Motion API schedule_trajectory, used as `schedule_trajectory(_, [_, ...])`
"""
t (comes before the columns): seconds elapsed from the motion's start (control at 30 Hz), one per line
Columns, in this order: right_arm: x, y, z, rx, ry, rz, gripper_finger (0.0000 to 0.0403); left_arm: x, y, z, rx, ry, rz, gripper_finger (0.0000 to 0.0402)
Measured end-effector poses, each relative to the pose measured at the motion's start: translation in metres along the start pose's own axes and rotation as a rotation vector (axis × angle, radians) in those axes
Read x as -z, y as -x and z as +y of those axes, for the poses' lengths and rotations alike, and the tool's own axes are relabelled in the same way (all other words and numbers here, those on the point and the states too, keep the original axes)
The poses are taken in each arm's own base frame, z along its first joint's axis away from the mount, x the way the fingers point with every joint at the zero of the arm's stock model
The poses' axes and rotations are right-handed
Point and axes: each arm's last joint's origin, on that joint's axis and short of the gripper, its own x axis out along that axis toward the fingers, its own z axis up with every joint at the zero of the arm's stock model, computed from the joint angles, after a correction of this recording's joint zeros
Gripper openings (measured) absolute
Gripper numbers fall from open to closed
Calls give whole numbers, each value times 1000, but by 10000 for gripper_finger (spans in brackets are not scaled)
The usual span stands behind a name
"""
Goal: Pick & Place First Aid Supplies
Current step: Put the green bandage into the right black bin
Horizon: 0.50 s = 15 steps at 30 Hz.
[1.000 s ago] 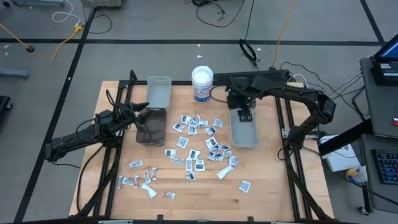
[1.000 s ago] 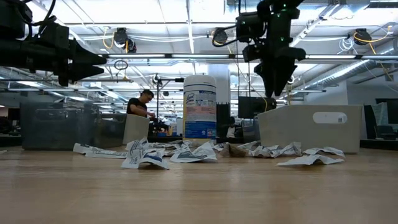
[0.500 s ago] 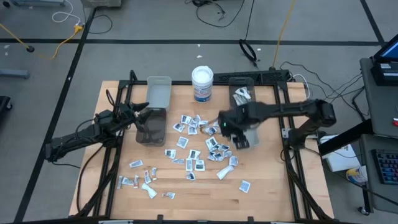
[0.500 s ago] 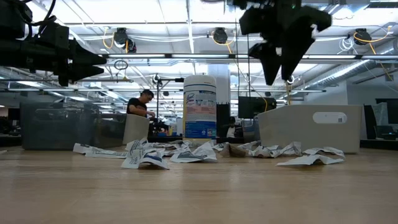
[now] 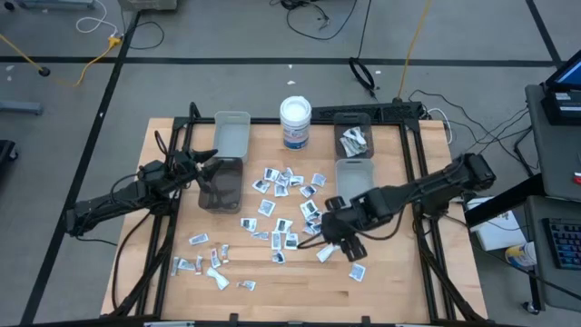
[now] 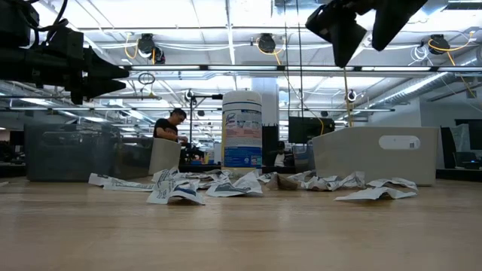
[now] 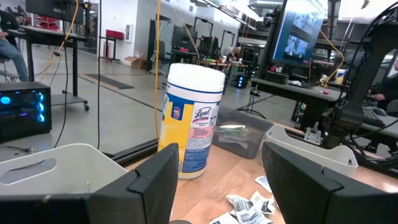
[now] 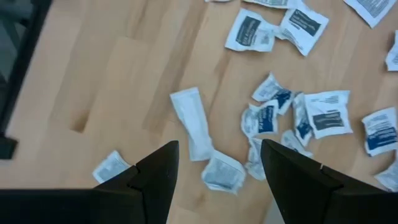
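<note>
Swinging back from the bin (image 5: 354, 183), my right pincer (image 8: 214, 171) hangs partly open and empty over the packets (image 8: 267, 118) scattered mid-surface; the next pick can begin.

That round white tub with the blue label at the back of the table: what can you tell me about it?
The tub is a white plastic canister with a white cap and a blue, yellow and white label reading Lysol. It stands upright on the wooden table at its far edge, between the pale bin and the dark bin. Nothing touches it.
</note>
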Motion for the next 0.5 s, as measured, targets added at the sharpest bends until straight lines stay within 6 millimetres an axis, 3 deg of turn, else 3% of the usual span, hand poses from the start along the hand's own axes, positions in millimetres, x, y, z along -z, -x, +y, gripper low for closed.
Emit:
schedule_trajectory(0.17, [-2, -5, 6, -4, 15, 2, 221, 0, 0, 0, 0, 0, 0, 237])
schedule_trajectory(0.5, [-11, -50, 19, -23, 108, 54, 221, 0, 0, 0, 0, 0, 0, 237])
